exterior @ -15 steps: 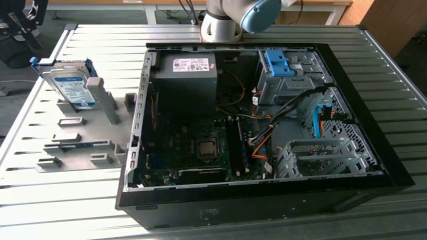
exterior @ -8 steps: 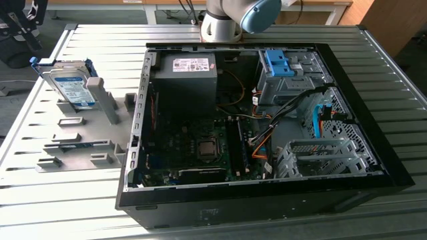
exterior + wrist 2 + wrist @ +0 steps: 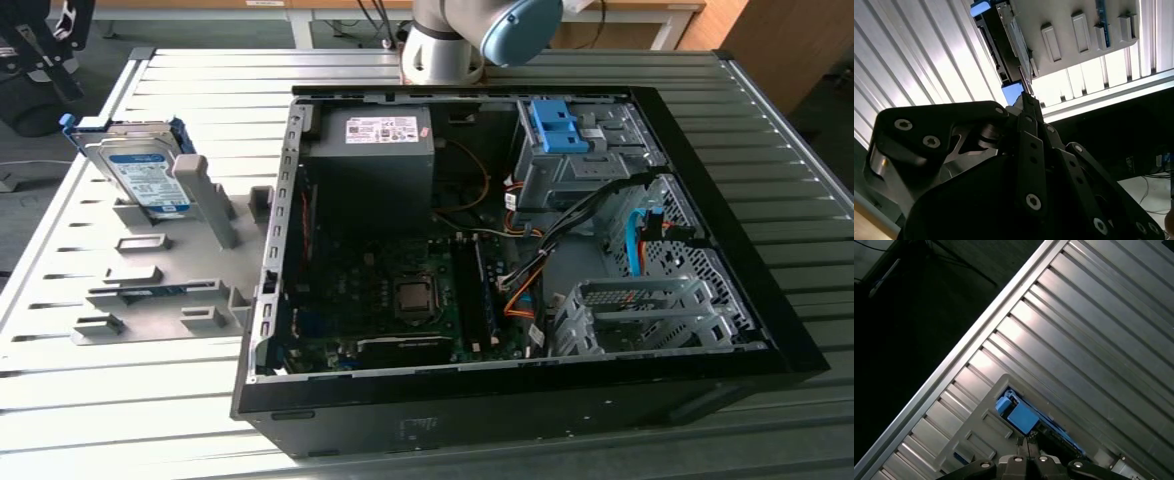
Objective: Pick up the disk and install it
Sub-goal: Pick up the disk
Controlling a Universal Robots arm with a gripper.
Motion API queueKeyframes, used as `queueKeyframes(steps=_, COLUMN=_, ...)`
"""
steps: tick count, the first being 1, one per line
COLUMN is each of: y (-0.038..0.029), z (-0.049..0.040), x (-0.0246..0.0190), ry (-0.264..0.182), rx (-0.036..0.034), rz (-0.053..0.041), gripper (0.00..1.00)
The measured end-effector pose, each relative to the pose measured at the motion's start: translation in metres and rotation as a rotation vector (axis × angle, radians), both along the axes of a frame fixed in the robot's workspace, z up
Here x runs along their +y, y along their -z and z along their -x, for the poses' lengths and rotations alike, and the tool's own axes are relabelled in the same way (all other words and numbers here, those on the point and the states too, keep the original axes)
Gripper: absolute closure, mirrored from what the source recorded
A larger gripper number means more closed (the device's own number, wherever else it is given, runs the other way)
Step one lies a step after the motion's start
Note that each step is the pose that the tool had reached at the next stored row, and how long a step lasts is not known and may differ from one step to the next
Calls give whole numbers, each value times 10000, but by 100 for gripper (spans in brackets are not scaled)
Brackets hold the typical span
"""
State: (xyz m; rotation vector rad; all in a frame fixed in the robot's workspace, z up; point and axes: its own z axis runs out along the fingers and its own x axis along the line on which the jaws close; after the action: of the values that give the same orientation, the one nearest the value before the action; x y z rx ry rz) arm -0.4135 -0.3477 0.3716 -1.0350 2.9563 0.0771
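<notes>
We see the disk (image 3: 144, 172) standing on edge in a grey holder (image 3: 160, 300) on the ribbed bench (image 3: 134, 400), at the exterior view's left and well apart from the open case (image 3: 747, 300). Its labelled face is turned towards that camera, and its blue frame shows along the top and at the corners. The case lies on its side with the board exposed. Inside it we make out a grey box (image 3: 367, 160) with a white sticker near the back, a blue bracket (image 3: 554, 125) to the exterior view's right of that box, and a grey perforated cage (image 3: 641, 310) nearer the front. The arm (image 3: 461, 40) rises behind the case at the top of that view. In both wrist views the gripper (image 3: 1027, 100) (image 3: 1027, 441) looks down on the holder (image 3: 1074, 15) (image 3: 979, 425) and the bench (image 3: 914, 60) (image 3: 1094, 340). We find the jaws drawn together at their tips with nothing between them. The disk (image 3: 1013, 40) (image 3: 1019, 415) is seen edge-on there, a thin dark and silver band with a blue corner at each end, seated in the holder. The jaw tips line up with its nearer blue corner but stand off from it, not touching, so the disk is not yet picked up
</notes>
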Motion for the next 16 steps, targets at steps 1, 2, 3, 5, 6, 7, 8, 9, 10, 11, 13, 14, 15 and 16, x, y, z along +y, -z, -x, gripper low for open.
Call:
queueKeyframes(steps=1, y=0, z=0, x=0, ry=-32, rx=0, rz=0, gripper=89)
queueKeyframes(steps=2, y=0, z=0, x=0, ry=-63, rx=0, rz=0, gripper=89)
queueKeyframes(steps=3, y=0, z=0, x=0, ry=-93, rx=0, rz=0, gripper=89)
queueKeyframes(steps=5, y=0, z=0, x=0, ry=-154, rx=0, rz=0, gripper=89)
queueKeyframes(steps=6, y=0, z=0, x=0, ry=-188, rx=0, rz=0, gripper=89)
queueKeyframes(steps=7, y=0, z=0, x=0, ry=-219, rx=0, rz=0, gripper=89)
queueKeyframes(steps=8, y=0, z=0, x=0, ry=-250, rx=0, rz=0, gripper=89)
queueKeyframes(steps=9, y=0, z=0, x=0, ry=-281, rx=0, rz=0, gripper=89)
queueKeyframes(steps=10, y=0, z=0, x=0, ry=-312, rx=0, rz=0, gripper=89)
queueKeyframes(steps=11, y=0, z=0, x=0, ry=-344, rx=0, rz=0, gripper=89)
queueKeyframes(steps=13, y=0, z=0, x=0, ry=-411, rx=-1, rz=0, gripper=89)
queueKeyframes(steps=14, y=0, z=0, x=0, ry=-575, rx=0, rz=0, gripper=89)
queueKeyframes(steps=15, y=0, z=0, x=0, ry=-605, rx=0, rz=0, gripper=89)
queueKeyframes(steps=16, y=0, z=0, x=0, ry=-636, rx=0, rz=0, gripper=89)
